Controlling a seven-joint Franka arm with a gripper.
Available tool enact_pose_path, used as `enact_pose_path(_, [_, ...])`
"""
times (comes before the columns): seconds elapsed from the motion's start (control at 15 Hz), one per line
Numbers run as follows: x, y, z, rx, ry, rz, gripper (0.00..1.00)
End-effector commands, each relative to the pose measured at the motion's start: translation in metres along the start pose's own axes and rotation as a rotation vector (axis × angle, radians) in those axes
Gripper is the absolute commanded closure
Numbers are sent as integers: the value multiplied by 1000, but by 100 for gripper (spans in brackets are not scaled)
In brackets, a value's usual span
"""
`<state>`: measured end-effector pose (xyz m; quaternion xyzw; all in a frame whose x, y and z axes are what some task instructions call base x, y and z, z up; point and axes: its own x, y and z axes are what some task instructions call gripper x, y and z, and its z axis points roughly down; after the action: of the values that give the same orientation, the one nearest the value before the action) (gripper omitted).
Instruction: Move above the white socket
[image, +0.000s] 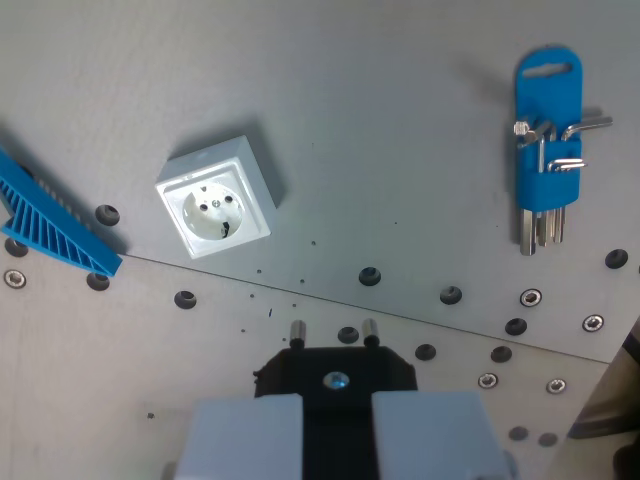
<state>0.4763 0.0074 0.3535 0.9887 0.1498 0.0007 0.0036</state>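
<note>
Closest to my camera, at the bottom of the wrist view, I saw the gripper (338, 425) with its two pale grey fingers (250, 435) side by side. They were closed on a black plastic plug (335, 372), pressing it from both sides. The black plug had two small metal pins (297, 330) sticking out towards the table, and a shiny screw in its middle. The pins were not touching anything.

Under the plug was the flat grey metal table (400, 120). It had many small round holes and screws (531, 297) in a band across the lower part.

A bit farther away, up and toward the wrist view's left of the plug, sat the white square plastic socket (215, 201). It lay flat on the table, turned a little, with its round face and two holes looking up at me. It was well apart from the plug.

At the far left edge I saw a blue plastic ribbed piece (50, 225), slanted and partly cut off.

Far off at the wrist view's upper right lay a blue plastic holder with silver metal hex keys (547, 160) in it.

I could not read any writing or labels anywhere.
</note>
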Motion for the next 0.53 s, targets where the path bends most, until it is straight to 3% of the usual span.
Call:
enact_pose_path(0.07, [0, 0, 0, 0, 0, 0, 100])
enact_pose_path(0.53, [-1, 0, 1, 0, 0, -8, 100])
